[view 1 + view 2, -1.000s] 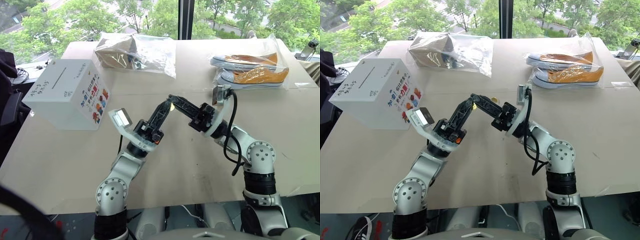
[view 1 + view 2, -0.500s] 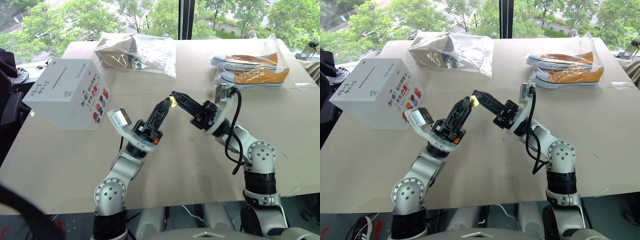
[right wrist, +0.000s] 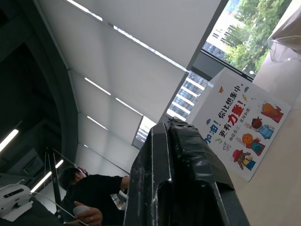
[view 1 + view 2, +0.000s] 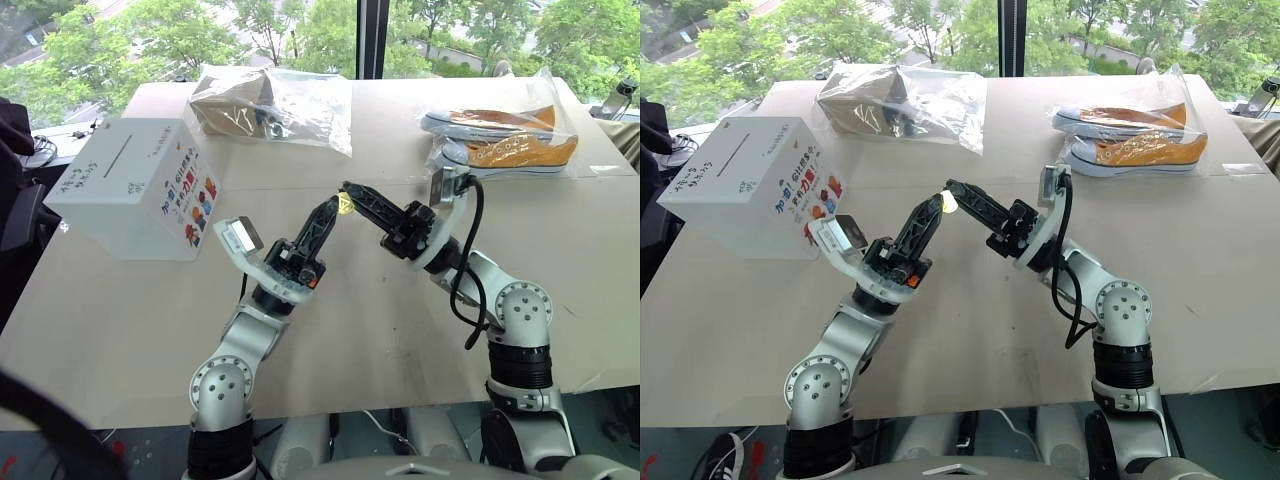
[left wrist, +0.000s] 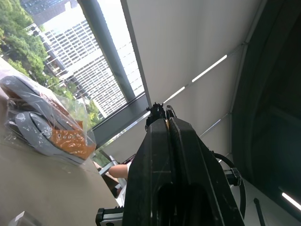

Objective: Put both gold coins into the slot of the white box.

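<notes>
Both tools meet tip to tip above the middle of the surface [image 4: 560, 300]: the left tool [image 4: 333, 207] rises from the near left, the right tool [image 4: 349, 190] reaches in from the right, and a gold coin [image 4: 344, 205] glints where their tips come together. The left tool's fingers are pressed together, as the left wrist view shows, and the right tool's fingers are likewise closed; both look pinched on that one coin, though which carries the real hold I cannot tell. That shared pinch is the main risk: the disc is far smaller than either finger, so if one tool lets go or pulls away while the other's hold is only on the rim, the coin will likely twist out, drop to the surface and roll. A second gold coin is not something I can make out, so it may be hidden between fingers and could slip out unnoticed. Farther off to the left stands the white box [image 4: 150, 195], its slot [image 4: 118, 152] a thin dark line on the top face, well apart from the coin; carrying the coin that far invites a shake-loose, and a tilted coin would likely catch on the narrow slit. Beyond, at the far edge, lie a clear bag [image 4: 275, 105] and bagged shoes [image 4: 505, 140], out of the way.
</notes>
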Robot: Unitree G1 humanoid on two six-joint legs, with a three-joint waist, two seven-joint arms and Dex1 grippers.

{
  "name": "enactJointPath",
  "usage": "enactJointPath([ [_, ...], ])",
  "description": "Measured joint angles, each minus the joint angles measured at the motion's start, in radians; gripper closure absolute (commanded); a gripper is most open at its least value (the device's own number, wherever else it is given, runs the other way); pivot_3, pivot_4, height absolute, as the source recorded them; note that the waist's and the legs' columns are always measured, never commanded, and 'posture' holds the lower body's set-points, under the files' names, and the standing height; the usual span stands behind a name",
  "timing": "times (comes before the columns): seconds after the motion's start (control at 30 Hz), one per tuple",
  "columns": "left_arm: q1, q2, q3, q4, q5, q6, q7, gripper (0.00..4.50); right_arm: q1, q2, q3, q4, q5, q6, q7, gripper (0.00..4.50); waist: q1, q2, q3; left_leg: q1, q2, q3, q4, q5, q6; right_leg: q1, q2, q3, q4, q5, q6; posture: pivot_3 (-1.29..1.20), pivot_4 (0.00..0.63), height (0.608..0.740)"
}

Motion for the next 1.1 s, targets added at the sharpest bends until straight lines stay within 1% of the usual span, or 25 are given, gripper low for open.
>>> enactJointPath([
  [0.13,-0.005,0.004,-0.001,0.000,-0.011,0.007,0.007,4.43,0.000,-0.001,0.002,0.000,0.001,0.000,0.000,4.50,0.000,0.000,0.000,0.000,0.000,0.000,0.000,0.000,0.000,0.000,0.000,0.000,0.000,0.000,0.000,0.00,0.150,0.740],
  [0.17,-0.006,0.005,-0.001,0.000,-0.017,0.011,0.010,4.50,0.000,-0.001,0.002,0.000,0.002,0.000,0.000,4.06,0.000,0.000,0.000,0.000,0.000,0.000,0.000,0.000,0.000,0.000,0.000,0.000,0.000,0.000,0.000,0.00,0.150,0.740],
  [0.2,-0.009,0.008,-0.001,0.000,-0.024,0.017,0.013,4.50,0.000,-0.002,0.002,0.000,0.002,0.000,0.000,3.91,0.000,0.000,0.000,0.000,0.000,0.000,0.000,0.000,0.000,0.000,0.000,0.000,0.000,0.000,0.000,0.00,0.150,0.740],
  [0.23,-0.013,0.008,-0.003,0.000,-0.031,0.022,0.014,4.50,0.000,-0.004,0.003,0.000,0.001,0.001,0.000,3.64,0.000,0.000,0.000,0.000,0.000,0.000,0.000,0.000,0.000,0.000,0.000,0.000,0.000,0.000,0.000,0.00,0.150,0.740],
  [0.33,-0.023,0.009,-0.007,0.000,-0.039,0.027,0.015,4.50,0.000,-0.003,0.016,0.000,0.001,0.002,0.002,2.49,0.000,0.000,0.000,0.000,0.000,0.000,0.000,0.000,0.000,0.000,0.000,0.000,0.000,0.000,0.000,0.00,0.150,0.740],
  [0.37,-0.023,0.009,-0.008,0.000,-0.042,0.030,0.018,4.50,0.000,-0.004,0.019,0.000,0.001,0.002,0.005,1.94,0.000,0.000,0.000,0.000,0.000,0.000,0.000,0.000,0.000,0.000,0.000,0.000,0.000,0.000,0.000,0.00,0.150,0.740],
  [0.4,-0.023,0.009,-0.007,0.000,-0.043,0.031,0.019,4.50,0.000,-0.004,0.019,0.000,0.001,0.002,0.005,1.73,0.000,0.000,0.000,0.000,0.000,0.000,0.000,0.000,0.000,0.000,0.000,0.000,0.000,0.000,0.000,0.00,0.150,0.740],
  [0.43,-0.023,0.009,-0.007,0.000,-0.048,0.033,0.022,4.50,0.000,-0.005,0.019,0.000,0.001,0.002,0.006,1.30,0.000,0.000,0.000,0.000,0.000,0.000,0.000,0.000,0.000,0.000,0.000,0.000,0.000,0.000,0.000,0.00,0.150,0.740],
  [0.47,-0.023,0.011,-0.006,0.000,-0.060,0.040,0.027,4.50,0.000,-0.005,0.019,0.000,-0.001,0.000,0.005,1.04,0.000,0.000,0.000,0.000,0.000,0.000,0.000,0.000,0.000,0.000,0.000,0.000,0.000,0.000,0.000,0.00,0.150,0.740],
  [0.5,-0.023,0.011,-0.007,0.000,-0.063,0.041,0.028,4.50,0.000,-0.005,0.019,0.000,-0.002,-0.001,0.005,0.41,0.000,0.000,0.000,0.000,0.000,0.000,0.000,0.000,0.000,0.000,0.000,0.000,0.000,0.000,0.000,0.00,0.150,0.740],
  [0.53,-0.023,0.012,-0.006,0.000,-0.067,0.042,0.028,4.50,0.000,-0.005,0.019,0.000,-0.004,-0.002,0.005,0.07,0.000,0.000,0.000,0.000,0.000,0.000,0.000,0.000,0.000,0.000,0.000,0.000,0.000,0.000,0.000,0.00,0.150,0.740],
  [0.77,-0.020,0.014,0.018,0.000,-0.049,0.016,0.055,4.50,0.001,0.007,0.006,0.000,-0.004,-0.029,-0.006,0.07,0.000,0.000,0.000,0.000,0.000,0.000,0.000,0.000,0.000,0.000,0.000,0.000,0.000,0.000,0.000,0.00,0.150,0.740],
  [0.87,-0.040,0.034,0.081,-0.002,0.005,-0.035,0.131,4.50,-0.003,-0.036,-0.008,0.002,-0.054,-0.056,0.025,0.07,0.001,0.000,0.000,0.000,0.000,0.000,0.000,0.000,0.000,0.000,0.000,0.000,-0.001,0.000,0.000,0.00,0.150,0.740],
  [0.93,-0.098,0.101,0.150,-0.014,0.052,-0.067,0.204,4.50,-0.015,-0.121,0.002,0.017,-0.174,-0.102,0.118,0.07,0.003,0.000,0.000,-0.001,0.000,-0.001,0.000,0.000,0.000,0.000,0.000,-0.001,-0.002,0.000,0.000,0.00,0.150,0.740],
  [0.97,-0.133,0.156,0.192,-0.029,0.076,-0.075,0.247,4.50,-0.022,-0.164,0.006,0.025,-0.241,-0.138,0.180,0.07,0.003,0.000,0.000,-0.001,0.000,-0.001,0.000,0.000,0.000,0.000,0.001,-0.001,-0.002,0.000,0.000,0.00,0.150,0.740],
  [1.03,-0.204,0.270,0.264,-0.056,0.115,-0.077,0.329,4.50,-0.044,-0.233,0.028,0.037,-0.364,-0.219,0.313,0.07,0.001,0.000,0.001,-0.001,0.000,-0.001,0.000,0.000,0.000,0.000,0.001,-0.001,-0.002,0.000,0.000,0.00,0.150,0.740],
  [1.1,-0.276,0.424,0.333,-0.068,0.142,-0.040,0.420,4.50,-0.090,-0.309,0.080,0.039,-0.509,-0.330,0.480,0.07,-0.004,0.000,0.001,-0.001,0.000,0.000,0.000,0.000,0.000,-0.001,0.001,-0.001,-0.002,0.000,0.001,0.00,0.150,0.740],
])
